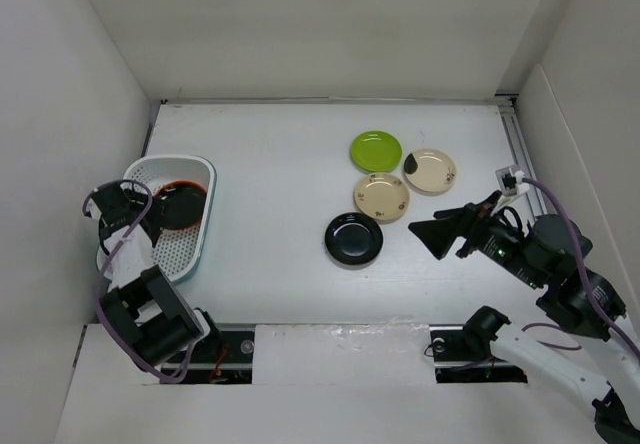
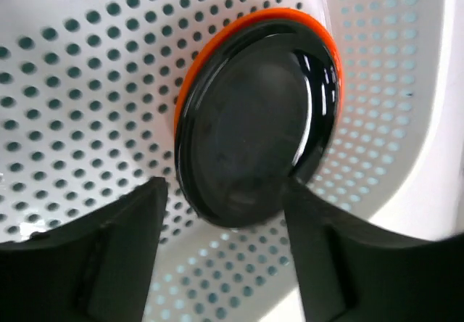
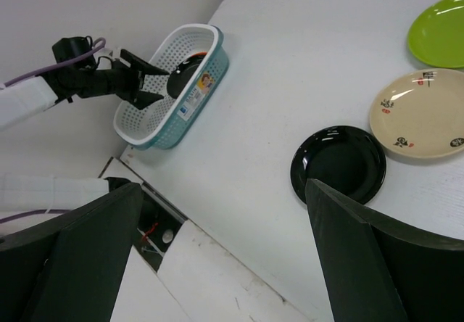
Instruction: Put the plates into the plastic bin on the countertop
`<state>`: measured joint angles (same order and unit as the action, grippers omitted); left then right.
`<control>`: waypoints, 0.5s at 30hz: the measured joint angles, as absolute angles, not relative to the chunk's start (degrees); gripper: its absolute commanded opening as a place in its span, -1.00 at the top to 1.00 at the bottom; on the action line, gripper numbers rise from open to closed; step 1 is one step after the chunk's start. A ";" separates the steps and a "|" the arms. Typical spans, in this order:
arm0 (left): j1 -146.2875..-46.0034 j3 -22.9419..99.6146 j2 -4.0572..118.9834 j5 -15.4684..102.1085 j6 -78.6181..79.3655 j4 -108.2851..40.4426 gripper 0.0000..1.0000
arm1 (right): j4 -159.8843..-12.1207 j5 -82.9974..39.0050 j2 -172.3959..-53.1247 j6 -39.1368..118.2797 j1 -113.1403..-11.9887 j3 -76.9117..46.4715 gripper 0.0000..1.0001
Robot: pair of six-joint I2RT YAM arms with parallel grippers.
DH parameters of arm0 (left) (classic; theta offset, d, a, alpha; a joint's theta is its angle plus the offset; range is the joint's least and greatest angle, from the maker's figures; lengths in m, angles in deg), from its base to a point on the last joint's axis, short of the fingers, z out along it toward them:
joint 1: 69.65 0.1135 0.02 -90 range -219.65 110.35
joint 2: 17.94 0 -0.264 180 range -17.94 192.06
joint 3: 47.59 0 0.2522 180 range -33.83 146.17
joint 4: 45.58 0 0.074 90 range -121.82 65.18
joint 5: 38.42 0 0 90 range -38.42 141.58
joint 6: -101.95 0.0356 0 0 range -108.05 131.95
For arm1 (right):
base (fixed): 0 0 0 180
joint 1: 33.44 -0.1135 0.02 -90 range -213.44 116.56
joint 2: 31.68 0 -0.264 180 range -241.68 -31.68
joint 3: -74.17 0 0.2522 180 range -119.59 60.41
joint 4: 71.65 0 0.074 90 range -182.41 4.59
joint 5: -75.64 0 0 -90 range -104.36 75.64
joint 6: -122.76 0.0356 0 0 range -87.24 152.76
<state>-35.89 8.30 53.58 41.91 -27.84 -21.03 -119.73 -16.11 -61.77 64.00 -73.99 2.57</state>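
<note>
Beyond the left gripper (image 2: 223, 188)'s parted fingers (image 2: 123, 235), black plate (image 2: 254, 119) nests on orange plate (image 2: 239, 23), likely saving space. Right gripper (image 3: 223, 186) gapes empty.

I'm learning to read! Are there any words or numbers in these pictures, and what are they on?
Sticker on the side of the basket: print too small and blurred to read.
Dark marks on the beige plates: too small to tell if they are writing.
Small white print on the black grippers: too blurred to read.
Nothing else shows words or numbers.
</note>
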 measured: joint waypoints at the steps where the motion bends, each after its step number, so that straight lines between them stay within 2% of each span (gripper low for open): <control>1: -35.89 8.30 53.58 41.56 -28.17 -20.94 -0.48 | -119.69 -16.22 -61.53 64.00 -73.97 2.66 -1.00; 2: -35.89 8.34 53.26 41.36 -28.10 -20.86 -0.99 | -119.67 -16.33 -61.20 64.00 -73.99 2.79 -1.00; 10: -38.95 14.39 40.84 44.53 -25.04 -16.38 -0.99 | -119.80 -16.31 -59.80 64.00 -73.99 2.90 -1.00; 15: -40.13 15.14 30.87 35.99 -22.13 -19.35 -0.99 | -119.80 -16.25 -59.89 64.00 -73.99 2.90 -1.00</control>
